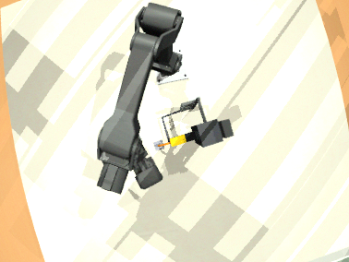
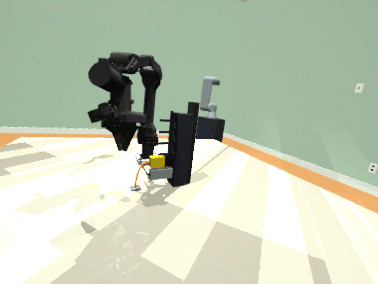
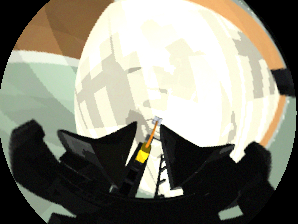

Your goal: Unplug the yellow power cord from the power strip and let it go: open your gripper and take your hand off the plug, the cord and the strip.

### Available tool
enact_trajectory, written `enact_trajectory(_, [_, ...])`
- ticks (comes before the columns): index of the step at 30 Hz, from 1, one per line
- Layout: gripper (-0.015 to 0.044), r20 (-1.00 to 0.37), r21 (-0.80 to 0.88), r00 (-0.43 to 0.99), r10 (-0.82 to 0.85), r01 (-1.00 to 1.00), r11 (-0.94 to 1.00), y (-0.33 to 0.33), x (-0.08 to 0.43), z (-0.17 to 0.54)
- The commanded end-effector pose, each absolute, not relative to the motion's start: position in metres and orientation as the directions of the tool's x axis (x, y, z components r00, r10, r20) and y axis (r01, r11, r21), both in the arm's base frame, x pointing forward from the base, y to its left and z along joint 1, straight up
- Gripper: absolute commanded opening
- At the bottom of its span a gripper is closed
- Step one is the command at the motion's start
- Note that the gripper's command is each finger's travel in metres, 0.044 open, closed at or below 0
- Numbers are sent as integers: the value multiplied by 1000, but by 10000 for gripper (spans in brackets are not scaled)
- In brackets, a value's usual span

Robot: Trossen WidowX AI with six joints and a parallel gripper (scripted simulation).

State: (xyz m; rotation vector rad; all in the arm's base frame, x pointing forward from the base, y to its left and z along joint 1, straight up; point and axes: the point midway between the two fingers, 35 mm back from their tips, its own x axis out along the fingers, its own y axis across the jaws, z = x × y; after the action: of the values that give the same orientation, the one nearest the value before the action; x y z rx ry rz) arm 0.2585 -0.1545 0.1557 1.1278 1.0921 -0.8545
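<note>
The yellow plug [image 1: 178,140] [image 2: 157,161] [image 3: 143,155] sits against the dark upright block [image 1: 209,134] [image 2: 181,150], just above a light grey block [image 2: 161,173]. Which part is the power strip is hard to tell. An orange cord [image 1: 164,144] [image 2: 137,173] [image 3: 152,136] curves from the plug down to a small grey piece [image 1: 159,145] [image 2: 135,188] [image 3: 157,120] on the floor. My gripper [image 2: 122,148] [image 3: 148,125] is partly open and empty. It points down, to the left of the plug and higher in the exterior view, touching neither plug nor cord. Its fingertips are hidden in the top view.
A thin dark frame [image 1: 162,126] stands beside the block, on the arm-base side. Short dark prongs [image 2: 164,132] stick out from the block toward the arm. A grey arm-like shape [image 2: 206,94] stands farther back. My arm [image 1: 134,83] [image 2: 150,95] arches overhead.
</note>
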Motion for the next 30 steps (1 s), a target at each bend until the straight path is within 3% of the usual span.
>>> enact_trajectory(1, [160, -1000, 30, 30, -6, 1000, 8, -95, 253, 128])
enact_trajectory(30, [160, -1000, 23, 23, -7, 1000, 2, -71, 254, 127])
